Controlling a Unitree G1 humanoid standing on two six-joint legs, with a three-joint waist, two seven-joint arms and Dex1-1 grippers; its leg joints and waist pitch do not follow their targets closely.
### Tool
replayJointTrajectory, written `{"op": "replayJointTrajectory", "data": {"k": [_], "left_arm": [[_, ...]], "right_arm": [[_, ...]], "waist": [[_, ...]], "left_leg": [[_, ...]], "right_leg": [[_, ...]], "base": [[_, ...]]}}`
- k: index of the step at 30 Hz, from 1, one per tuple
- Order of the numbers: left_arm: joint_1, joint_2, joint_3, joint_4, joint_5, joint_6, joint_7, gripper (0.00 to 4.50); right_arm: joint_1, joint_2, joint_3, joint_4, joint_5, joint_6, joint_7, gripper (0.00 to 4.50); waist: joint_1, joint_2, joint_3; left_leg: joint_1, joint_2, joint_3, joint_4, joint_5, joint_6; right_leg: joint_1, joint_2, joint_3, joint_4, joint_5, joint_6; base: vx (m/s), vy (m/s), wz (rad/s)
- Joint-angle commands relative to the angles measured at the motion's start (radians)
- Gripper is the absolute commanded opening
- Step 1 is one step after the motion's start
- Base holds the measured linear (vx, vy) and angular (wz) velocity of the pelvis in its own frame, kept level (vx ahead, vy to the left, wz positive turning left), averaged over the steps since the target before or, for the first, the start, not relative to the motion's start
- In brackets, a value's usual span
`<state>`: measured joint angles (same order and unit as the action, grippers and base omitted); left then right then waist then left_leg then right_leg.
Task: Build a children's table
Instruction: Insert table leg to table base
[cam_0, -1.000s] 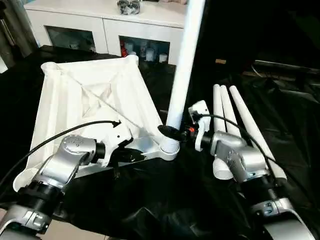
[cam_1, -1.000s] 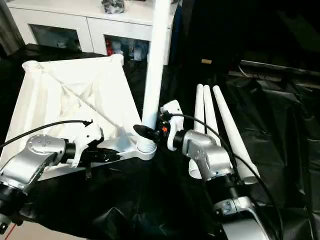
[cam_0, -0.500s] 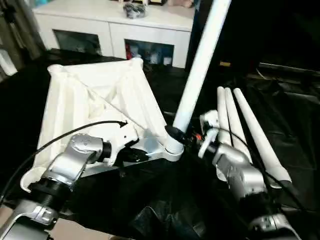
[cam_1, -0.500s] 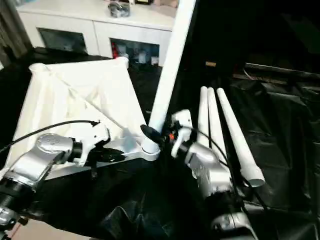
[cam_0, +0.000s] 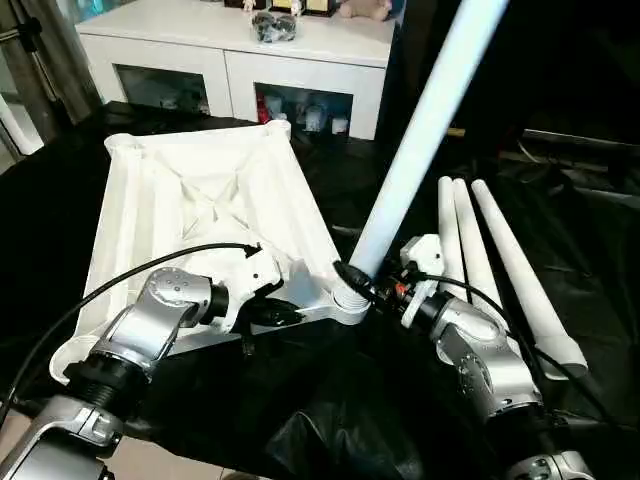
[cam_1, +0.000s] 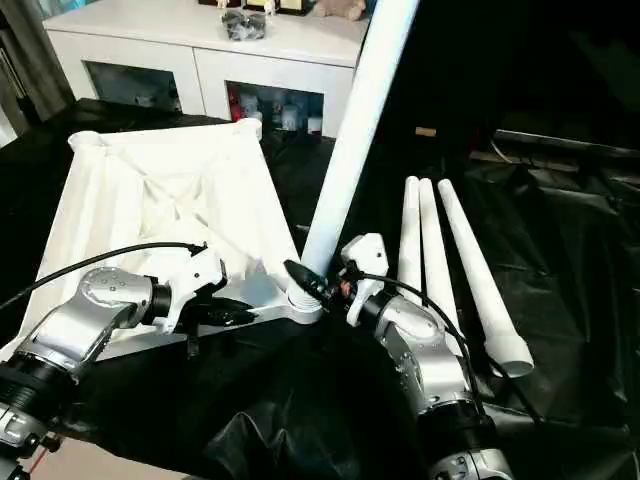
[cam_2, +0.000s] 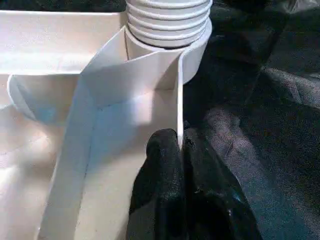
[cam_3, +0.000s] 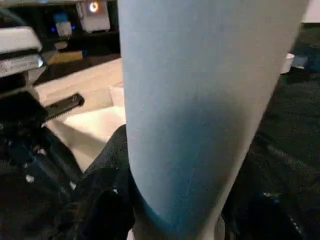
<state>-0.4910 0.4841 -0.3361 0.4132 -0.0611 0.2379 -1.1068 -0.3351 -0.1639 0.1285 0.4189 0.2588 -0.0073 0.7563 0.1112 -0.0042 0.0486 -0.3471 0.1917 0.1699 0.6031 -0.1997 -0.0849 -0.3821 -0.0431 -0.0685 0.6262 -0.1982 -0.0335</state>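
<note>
A crumpled black sheet covers the work surface, glossy where light catches its folds. Behind it stands a low white cabinet with glass doors, small items dimly visible on the shelves inside. On its top sit a dark clustered object and small figures. The right background lies in darkness.
</note>
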Motion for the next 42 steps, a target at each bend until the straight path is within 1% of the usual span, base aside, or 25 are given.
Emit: {"op": "replayJointTrajectory", "data": {"k": [1, 4, 5, 7, 9, 10, 13, 14, 15, 16, 17, 18, 19, 20, 21, 22, 23, 24, 26, 30, 36, 37, 39, 41, 42], "left_arm": [[-0.013, 0.009, -0.007, 0.012, 0.023, -0.001, 0.001, 0.0], [-0.012, 0.007, -0.007, 0.014, 0.028, -0.005, 0.001, 0.0], [-0.013, 0.005, -0.008, 0.018, 0.03, -0.007, 0.001, 0.0], [-0.012, 0.004, -0.008, 0.018, 0.03, -0.007, 0.001, 0.0], [-0.012, 0.005, -0.009, 0.016, 0.029, -0.011, -0.003, 0.0], [-0.012, 0.006, -0.008, 0.015, 0.028, -0.012, -0.005, 0.0], [-0.011, 0.008, -0.01, 0.013, 0.028, -0.017, -0.011, 0.0], [-0.009, 0.013, -0.013, 0.008, 0.03, -0.02, -0.023, 0.0], [-0.009, 0.015, -0.015, 0.005, 0.031, -0.02, -0.029, 0.0], [-0.008, 0.018, -0.018, 0.001, 0.031, -0.024, -0.038, 0.0], [-0.006, 0.021, -0.022, -0.006, 0.03, -0.025, -0.049, 0.0], [-0.004, 0.025, -0.026, -0.014, 0.03, -0.026, -0.058, 0.0], [-0.003, 0.03, -0.03, -0.021, 0.03, -0.031, -0.069, 0.0], [0.001, 0.043, -0.042, -0.037, 0.033, -0.042, -0.096, 0.0], [0.001, 0.043, -0.042, -0.037, 0.033, -0.042, -0.096, 0.0], [0.001, 0.049, -0.046, -0.042, 0.036, -0.049, -0.105, 0.0], [0.002, 0.052, -0.049, -0.047, 0.039, -0.052, -0.11, 0.0], [0.004, 0.06, -0.054, -0.06, 0.04, -0.054, -0.122, 0.0], [0.004, 0.068, -0.059, -0.073, 0.042, -0.056, -0.132, 0.0], [-0.002, 0.074, -0.063, -0.087, 0.041, -0.063, -0.154, 0.0], [-0.007, 0.081, -0.068, -0.107, 0.022, -0.082, -0.202, 0.0], [-0.009, 0.083, -0.068, -0.109, 0.02, -0.086, -0.213, 0.0], [-0.014, 0.086, -0.068, -0.11, 0.018, -0.087, -0.228, 0.0], [-0.016, 0.088, -0.068, -0.108, 0.021, -0.088, -0.23, 0.0], [-0.016, 0.088, -0.067, -0.108, 0.021, -0.088, -0.229, 0.0]], "right_arm": [[0.023, -0.046, 0.03, 0.053, -0.076, 0.066, 0.013, 1.88], [0.014, -0.059, 0.049, 0.055, -0.088, 0.073, 0.025, 1.88], [0.002, -0.066, 0.06, 0.063, -0.09, 0.08, 0.043, 1.88], [-0.01, -0.066, 0.062, 0.073, -0.087, 0.088, 0.052, 1.88], [-0.048, -0.057, 0.059, 0.101, -0.07, 0.113, 0.069, 1.88], [-0.056, -0.056, 0.059, 0.106, -0.068, 0.116, 0.074, 1.88], [-0.082, -0.051, 0.063, 0.122, -0.062, 0.129, 0.1, 1.88], [-0.11, -0.049, 0.073, 0.143, -0.055, 0.145, 0.135, 1.88], [-0.121, -0.049, 0.076, 0.151, -0.052, 0.153, 0.15, 1.88], [-0.133, -0.05, 0.08, 0.163, -0.052, 0.155, 0.162, 1.88], [-0.143, -0.05, 0.083, 0.172, -0.051, 0.161, 0.175, 1.88], [-0.15, -0.052, 0.087, 0.178, -0.048, 0.168, 0.191, 1.88], [-0.159, -0.053, 0.091, 0.189, -0.049, 0.172, 0.208, 1.88], [-0.176, -0.057, 0.1, 0.218, -0.061, 0.169, 0.229, 1.88], [-0.176, -0.057, 0.1, 0.218, -0.061, 0.169, 0.229, 1.88], [-0.184, -0.058, 0.103, 0.234, -0.068, 0.164, 0.239, 1.88], [-0.188, -0.058, 0.105, 0.242, -0.071, 0.162, 0.245, 1.88], [-0.193, -0.062, 0.114, 0.248, -0.076, 0.164, 0.268, 1.88], [-0.194, -0.069, 0.127, 0.246, -0.084, 0.164, 0.292, 1.88], [-0.189, -0.078, 0.141, 0.226, -0.074, 0.188, 0.364, 1.88], [-0.177, -0.094, 0.159, 0.228, -0.067, 0.166, 0.457, 1.88], [-0.174, -0.097, 0.163, 0.223, -0.065, 0.166, 0.476, 1.88], [-0.166, -0.106, 0.175, 0.207, -0.066, 0.168, 0.51, 1.88], [-0.161, -0.108, 0.183, 0.197, -0.07, 0.166, 0.521, 1.88], [-0.16, -0.108, 0.183, 0.197, -0.07, 0.166, 0.52, 1.88]], "waist": [[-0.005, 0.011, -0.051], [-0.005, 0.011, -0.051], [-0.006, 0.007, -0.052], [-0.005, 0.01, -0.052], [-0.008, 0.009, -0.051], [-0.008, 0.006, -0.051], [-0.013, 0.006, -0.048], [-0.014, 0.003, -0.048], [-0.016, -0.007, -0.048], [-0.015, -0.007, -0.05], [-0.016, -0.005, -0.049], [-0.018, -0.012, -0.05], [-0.017, -0.008, -0.052], [-0.017, -0.019, -0.052], [-0.016, -0.016, -0.054], [-0.018, -0.017, -0.054], [-0.019, -0.019, -0.054], [-0.021, -0.027, -0.054], [-0.019, -0.028, -0.054], [-0.015, -0.038, -0.054], [-0.009, -0.042, -0.056], [-0.006, -0.046, -0.056], [-0.004, -0.045, -0.056], [0.003, -0.045, -0.056], [0.002, -0.046, -0.055]], "left_leg": [[0.007, 0.042, -0.02, -0.083, -0.253, 0.004], [0.008, 0.043, -0.02, -0.082, -0.242, 0.008], [0.007, 0.044, -0.019, -0.083, -0.241, 0.01], [0.007, 0.044, -0.02, -0.083, -0.237, 0.011], [0.006, 0.044, -0.021, -0.084, -0.245, 0.011], [0.006, 0.044, -0.02, -0.083, -0.246, 0.012], [0.009, 0.043, -0.022, -0.084, -0.271, 0.009], [0.009, 0.042, -0.022, -0.083, -0.271, 0.011], [0.007, 0.042, -0.021, -0.083, -0.266, 0.015], [0.005, 0.042, -0.023, -0.084, -0.254, 0.016], [0.007, 0.045, -0.022, -0.084, -0.245, 0.017], [0.006, 0.046, -0.021, -0.085, -0.241, 0.018], [0.006, 0.048, -0.023, -0.085, -0.238, 0.015], [0.003, 0.049, -0.022, -0.086, -0.229, 0.017], [0.004, 0.05, -0.023, -0.087, -0.228, 0.015], [0.002, 0.049, -0.021, -0.087, -0.224, 0.016], [0.004, 0.05, -0.021, -0.088, -0.224, 0.013], [0.004, 0.05, -0.019, -0.087, -0.224, 0.012], [0.006, 0.05, -0.018, -0.088, -0.223, 0.012], [0.01, 0.053, -0.018, -0.09, -0.229, 0.01], [0.01, 0.054, -0.017, -0.091, -0.224, 0.005], [0.01, 0.054, -0.017, -0.09, -0.216, 0.008], [0.011, 0.055, -0.016, -0.091, -0.209, 0.008], [0.017, 0.056, -0.013, -0.089, -0.21, 0.009], [0.016, 0.056, -0.013, -0.09, -0.213, 0.008]], "right_leg": [[0.035, -0.105, 0.06, -0.103, -0.392, -0.129], [0.032, -0.105, 0.061, -0.103, -0.392, -0.127], [0.033, -0.105, 0.061, -0.104, -0.39, -0.127], [0.032, -0.105, 0.061, -0.102, -0.378, -0.132], [0.032, -0.105, 0.06, -0.101, -0.38, -0.137], [0.033, -0.106, 0.06, -0.102, -0.384, -0.137], [0.029, -0.107, 0.059, -0.11, -0.452, -0.122], [0.029, -0.109, 0.06, -0.11, -0.467, -0.118], [0.03, -0.108, 0.059, -0.111, -0.471, -0.116], [0.032, -0.11, 0.059, -0.108, -0.465, -0.116], [0.027, -0.109, 0.06, -0.107, -0.453, -0.118], [0.027, -0.108, 0.06, -0.107, -0.443, -0.12], [0.029, -0.11, 0.06, -0.103, -0.419, -0.128], [0.03, -0.11, 0.06, -0.098, -0.392, -0.133], [0.03, -0.11, 0.06, -0.095, -0.379, -0.138], [0.03, -0.109, 0.061, -0.095, -0.364, -0.142], [0.03, -0.108, 0.06, -0.093, -0.34, -0.151], [0.031, -0.107, 0.061, -0.091, -0.322, -0.157], [0.03, -0.11, 0.062, -0.092, -0.324, -0.155], [0.029, -0.11, 0.062, -0.092, -0.322, -0.152], [0.03, -0.111, 0.063, -0.086, -0.273, -0.166], [0.031, -0.111, 0.062, -0.084, -0.262, -0.167], [0.031, -0.109, 0.062, -0.083, -0.245, -0.17], [0.027, -0.109, 0.063, -0.082, -0.219, -0.178], [0.028, -0.109, 0.063, -0.081, -0.217, -0.182]], "base": [[0.0, 0.0, 0.0], [0.0, 0.0, 0.0], [0.0, 0.0, 0.0], [0.0, 0.0, 0.0], [0.0, 0.0, 0.0], [0.0, 0.0, 0.0], [0.0, 0.0, 0.0], [0.0, 0.0, 0.0], [0.0, 0.0, 0.0], [0.0, 0.0, 0.0], [0.0, 0.0, 0.0], [0.0, 0.0, 0.0], [0.0, 0.0, 0.0], [0.0, 0.0, 0.0], [0.0, 0.0, 0.0], [0.0, 0.0, 0.0], [0.0, 0.0, 0.0], [0.0, 0.0, 0.0], [0.0, 0.0, 0.0], [0.0, 0.0, 0.0], [0.0, 0.0, 0.0], [0.0, 0.0, 0.0], [0.0, 0.0, 0.0], [0.0, 0.0, 0.0], [0.0, 0.0, 0.0]]}}
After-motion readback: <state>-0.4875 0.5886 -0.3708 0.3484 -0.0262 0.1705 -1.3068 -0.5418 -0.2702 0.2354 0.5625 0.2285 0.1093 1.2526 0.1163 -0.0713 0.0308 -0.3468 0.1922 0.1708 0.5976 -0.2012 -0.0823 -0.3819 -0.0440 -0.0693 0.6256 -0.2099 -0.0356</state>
